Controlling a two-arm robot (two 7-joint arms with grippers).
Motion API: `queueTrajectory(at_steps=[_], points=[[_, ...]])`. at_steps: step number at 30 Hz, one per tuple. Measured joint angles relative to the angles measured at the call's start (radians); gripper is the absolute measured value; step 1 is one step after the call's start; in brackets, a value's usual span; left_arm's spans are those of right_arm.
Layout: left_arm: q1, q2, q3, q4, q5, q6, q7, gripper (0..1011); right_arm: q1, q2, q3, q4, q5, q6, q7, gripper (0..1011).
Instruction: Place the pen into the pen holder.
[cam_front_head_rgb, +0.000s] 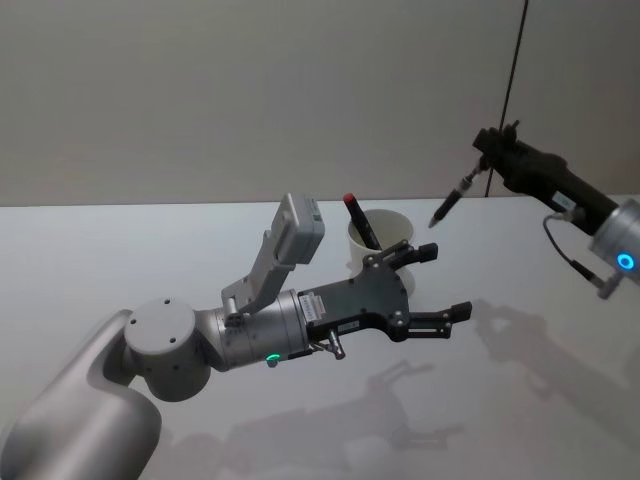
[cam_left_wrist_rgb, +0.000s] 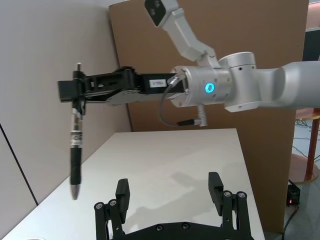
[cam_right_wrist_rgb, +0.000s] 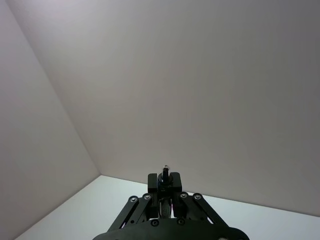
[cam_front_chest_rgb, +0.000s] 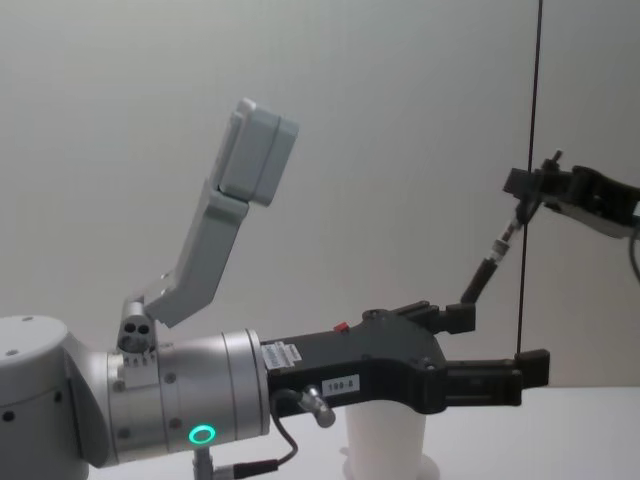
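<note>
Right gripper (cam_front_head_rgb: 486, 160), up and to the right of the cup (cam_front_head_rgb: 395, 228), clamps a pen (cam_front_head_rgb: 449, 201) hanging tip-down w/ slight tilt. Left gripper (cam_front_head_rgb: 440, 285), jaws apart, hovers just in front of cup; red-capped pen (cam_front_head_rgb: 359, 220) inside cup.

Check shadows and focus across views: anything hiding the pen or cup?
Head view: soft arm shadows on the table, pen and cup readable. Chest view: left gripper covers most of the cup. Left wrist view: pen sharp in right gripper.
</note>
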Motion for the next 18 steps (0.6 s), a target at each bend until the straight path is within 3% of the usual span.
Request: queueTrajectory(at_steps=[18], points=[[0.000, 0.000, 0.000, 0.000, 0.000, 0.000, 0.000, 1003, 0.183, -0.041, -0.048, 0.285, -0.077, -0.076, 0.141, 143]])
